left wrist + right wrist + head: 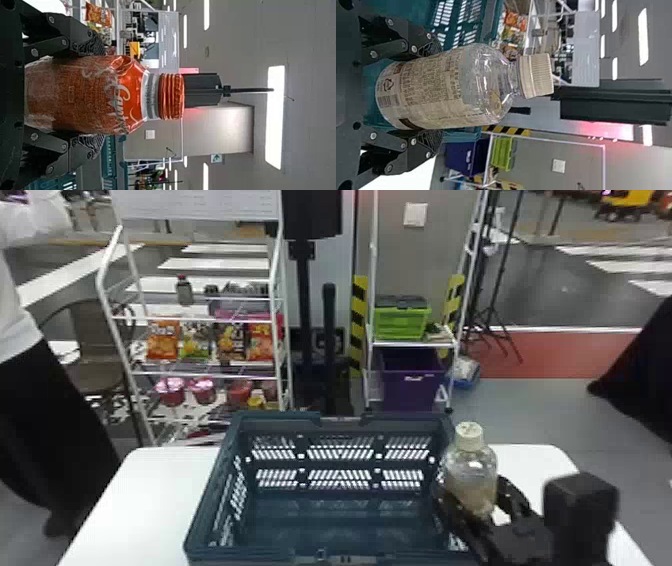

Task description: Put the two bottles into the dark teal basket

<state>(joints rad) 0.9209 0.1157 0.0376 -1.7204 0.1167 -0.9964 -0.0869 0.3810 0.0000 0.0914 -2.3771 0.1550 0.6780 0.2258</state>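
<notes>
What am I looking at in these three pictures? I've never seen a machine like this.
This is a two-armed robot facing a white table, where a dark teal basket stands. The head view looks forward and down from its head; each wrist view comes from that arm's own camera, shown turned sideways. The left gripper holds an orange-red bottle. The right gripper holds a clear bottle with a cream cap, seen in the head view at the basket's right side. Snack bags sit on a rack behind.
</notes>
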